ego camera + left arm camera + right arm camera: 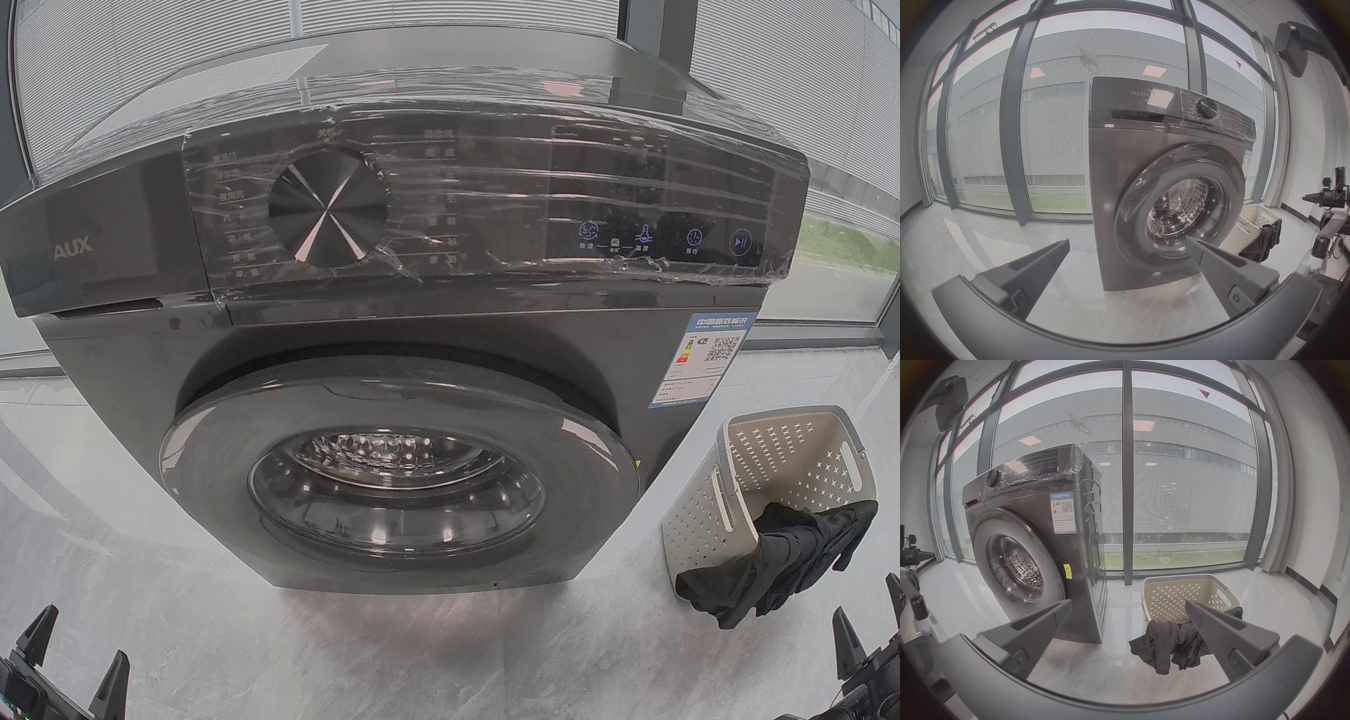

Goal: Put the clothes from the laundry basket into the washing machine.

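Note:
A dark grey washing machine [403,281] stands straight ahead with its round glass door [398,473] closed. To its right on the floor sits a cream laundry basket [797,450], and black clothes [778,558] hang over its near rim. My left gripper [73,661] is open at the lower left, well short of the machine [1167,187]. My right gripper [872,623] is open at the lower right, close to the basket [1186,594] and the black clothes [1172,643]. Both grippers hold nothing.
The glossy grey floor [422,647] lies open between me and the machine. Tall windows [1190,500] rise behind the machine and basket. A white wall [1312,514] stands to the right of the basket.

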